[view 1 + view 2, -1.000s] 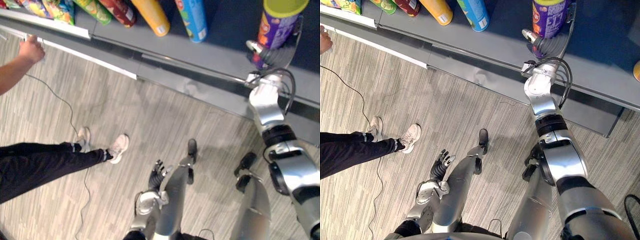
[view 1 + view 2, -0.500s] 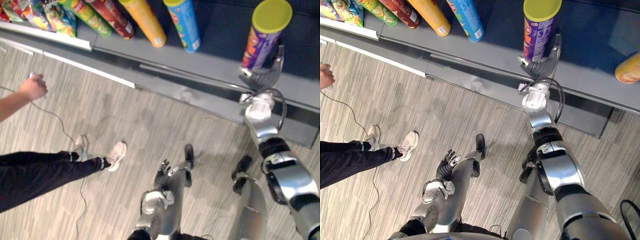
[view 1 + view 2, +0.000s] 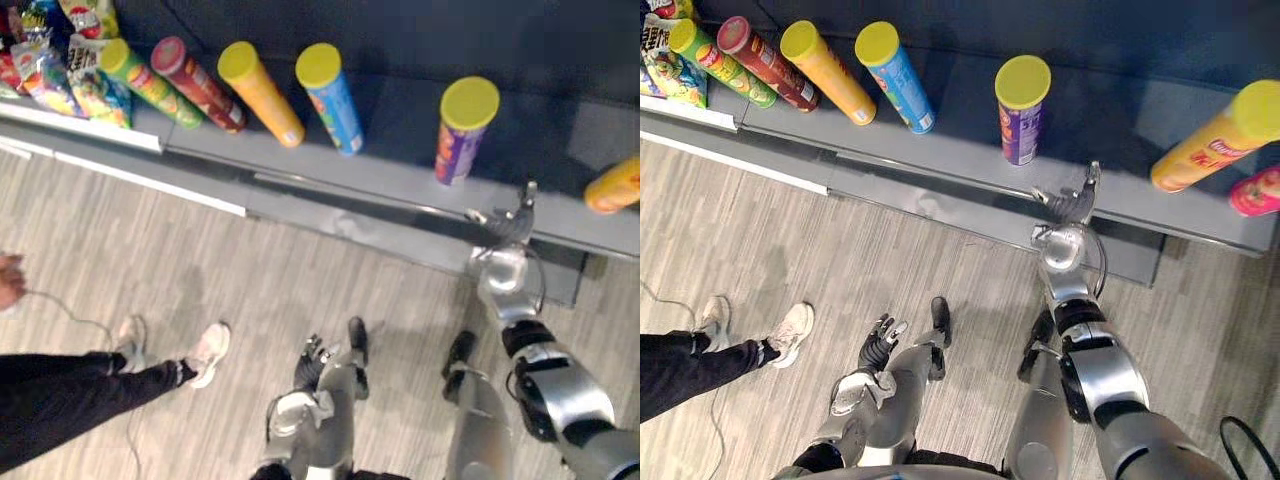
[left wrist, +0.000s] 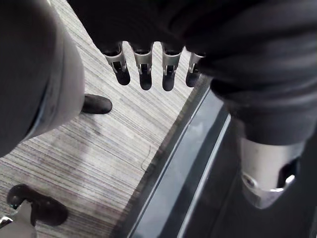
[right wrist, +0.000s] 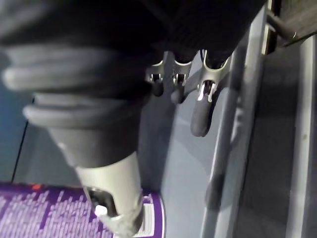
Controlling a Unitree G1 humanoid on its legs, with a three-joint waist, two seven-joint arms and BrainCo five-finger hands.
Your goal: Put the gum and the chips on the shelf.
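Hovering at the front edge of the shelf (image 3: 960, 125), the right hand (image 3: 1071, 205) held nothing; its fingers (image 5: 200, 118) were straight and spread wide, pointing up past the shelf's rail; the purple chips can (image 3: 1020, 118), capped with a yellow lid, stood on the shelf just beside that hand and apart from it; further along to the left stood a blue can (image 3: 898, 80), an orange can (image 3: 830, 75), a red can (image 3: 765, 65) and a green can (image 3: 715, 62), with snack bags (image 3: 70, 70) past them; a yellow-orange can (image 3: 1215, 140) and a pink can (image 3: 1255, 192) stood off to the right; the left hand (image 3: 880, 345) hung low over the striped floor (image 3: 840, 250), fingers relaxed and empty; a person's legs (image 3: 690, 360) showed at the left.
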